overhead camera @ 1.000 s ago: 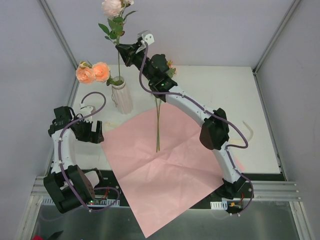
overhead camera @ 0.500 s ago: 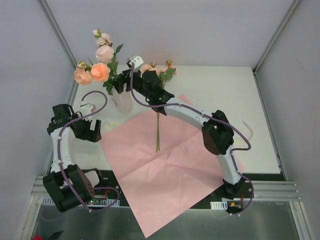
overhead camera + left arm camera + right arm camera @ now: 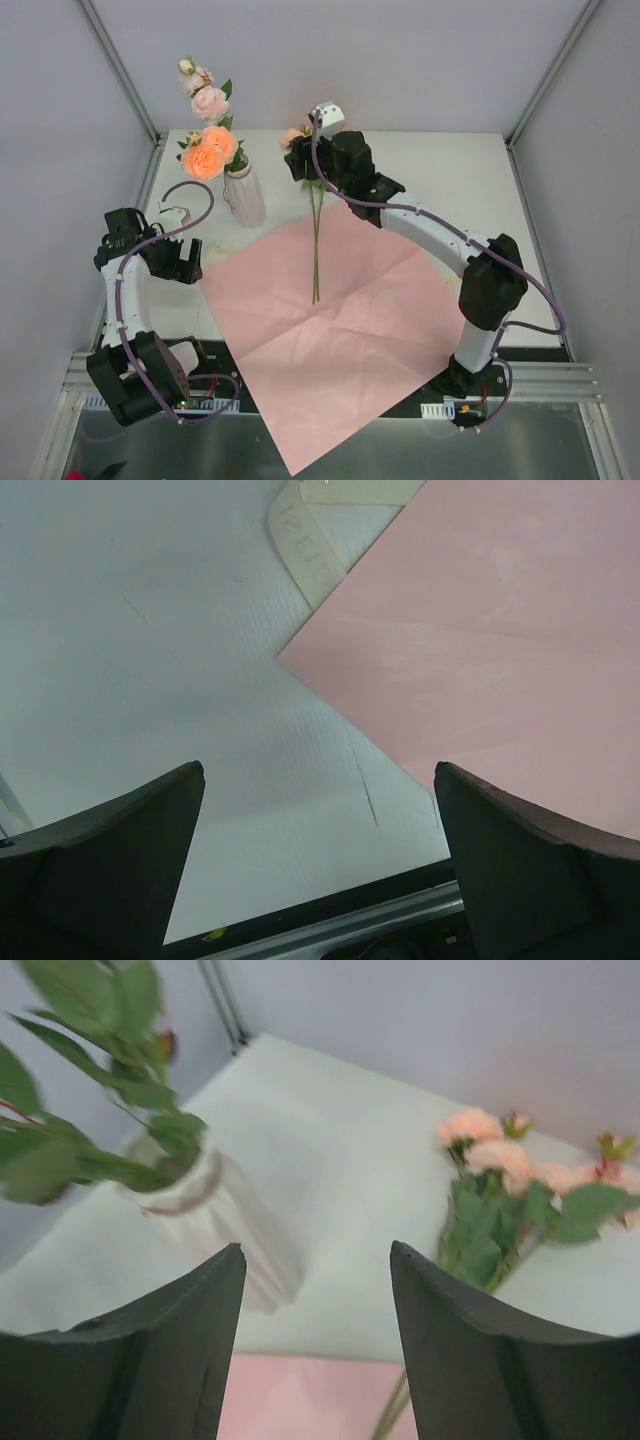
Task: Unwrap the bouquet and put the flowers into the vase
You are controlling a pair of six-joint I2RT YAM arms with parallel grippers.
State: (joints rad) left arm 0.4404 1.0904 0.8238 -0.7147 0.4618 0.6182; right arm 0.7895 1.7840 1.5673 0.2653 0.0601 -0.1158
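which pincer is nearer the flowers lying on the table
Right. The right pincer hangs over the lying flowers near their heads; the left pincer is off at the pink paper's left corner.

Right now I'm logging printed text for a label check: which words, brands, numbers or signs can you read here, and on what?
No text can be read.
Ribbon: faint pale marks, too faint to read.
Vase: no text visible.
Paper: no text visible.
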